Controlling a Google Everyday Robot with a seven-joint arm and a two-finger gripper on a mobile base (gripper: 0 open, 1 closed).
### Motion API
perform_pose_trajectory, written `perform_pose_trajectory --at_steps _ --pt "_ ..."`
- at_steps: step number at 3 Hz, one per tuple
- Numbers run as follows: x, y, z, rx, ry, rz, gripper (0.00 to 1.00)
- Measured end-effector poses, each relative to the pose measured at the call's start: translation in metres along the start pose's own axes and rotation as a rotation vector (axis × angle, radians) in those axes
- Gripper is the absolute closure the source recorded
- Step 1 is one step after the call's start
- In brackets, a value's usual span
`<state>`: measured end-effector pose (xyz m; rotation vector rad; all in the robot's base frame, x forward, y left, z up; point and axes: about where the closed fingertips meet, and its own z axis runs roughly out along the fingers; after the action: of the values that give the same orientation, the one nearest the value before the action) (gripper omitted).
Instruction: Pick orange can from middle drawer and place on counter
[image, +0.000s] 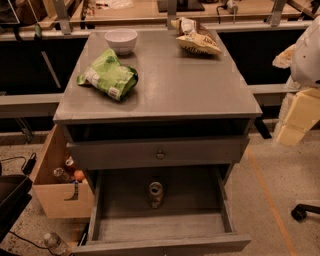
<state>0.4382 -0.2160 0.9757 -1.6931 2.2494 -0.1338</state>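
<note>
The orange can stands upright on the floor of the open middle drawer, near its middle and toward the back, silver top showing. The drawer is pulled out toward me below a closed drawer front with a round knob. The grey counter tops the cabinet above. My gripper is at the right edge of the view, beside the cabinet's right side well above counter height, well away from the can. It holds nothing that I can see.
On the counter are a white bowl at the back left, a green chip bag and a yellow chip bag at the back right. A tan wooden crate stands left of the drawer. A plastic bottle lies on the floor.
</note>
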Motion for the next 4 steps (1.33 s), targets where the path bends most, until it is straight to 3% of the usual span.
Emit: perform_pose_trajectory --at_steps 1,2,3,4 --pt "0.0 0.0 0.0 0.0 0.0 0.0 0.0" --pt "0.002 0.005 0.013 0.01 -0.074 0.009 0.0" --pt "0.009 0.056 0.1 -0.078 -0.287 0.001 0.0" --pt "-0.004 0.103 0.191 -0.171 -0.52 0.046 0.0"
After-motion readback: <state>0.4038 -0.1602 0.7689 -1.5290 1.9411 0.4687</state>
